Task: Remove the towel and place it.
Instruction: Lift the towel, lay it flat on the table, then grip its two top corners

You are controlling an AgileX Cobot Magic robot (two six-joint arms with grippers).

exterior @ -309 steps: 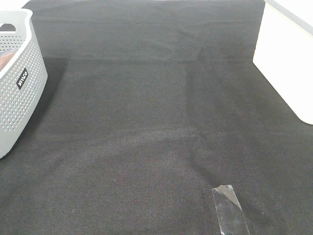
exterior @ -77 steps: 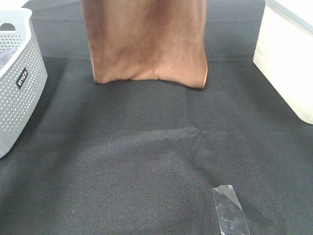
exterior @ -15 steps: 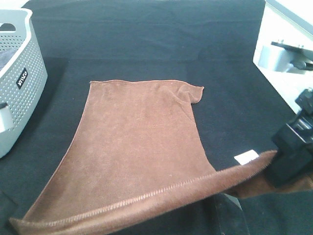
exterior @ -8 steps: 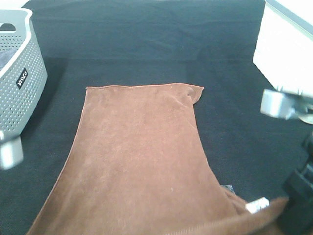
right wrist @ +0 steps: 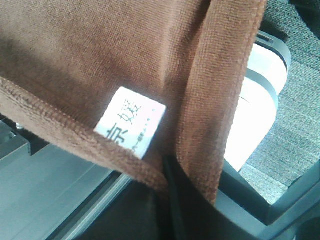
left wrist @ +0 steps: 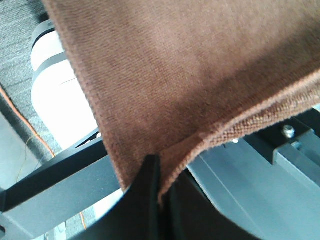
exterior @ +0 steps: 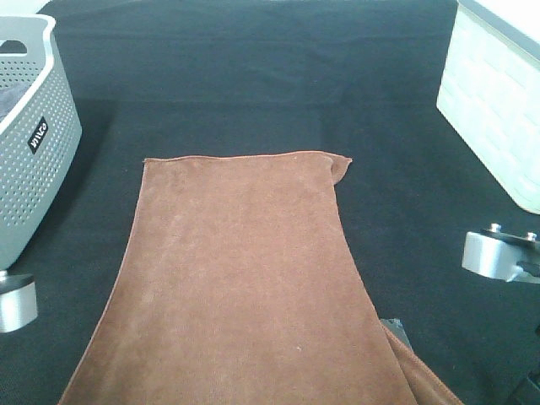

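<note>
The rust-brown towel (exterior: 245,278) lies spread flat on the black table cloth (exterior: 253,76), its far hem across the middle and its near end running off the front of the exterior view. My left gripper (left wrist: 156,182) is shut on one near corner of the towel (left wrist: 190,75). My right gripper (right wrist: 170,185) is shut on the other near corner (right wrist: 100,55), next to a white care label (right wrist: 131,122). Both grippers are below the front edge of the exterior view; only silver arm parts show there (exterior: 17,302) (exterior: 498,253).
A grey perforated basket (exterior: 34,143) stands at the far left with grey fabric (exterior: 7,99) inside. A white box (exterior: 498,101) stands at the right. A strip of clear tape (exterior: 395,327) peeks out by the towel's right edge.
The towel has been drawn toward the front and now lies flatter; its far hem has slid a little nearer. The right gripper has dropped out of the exterior view at the front.
</note>
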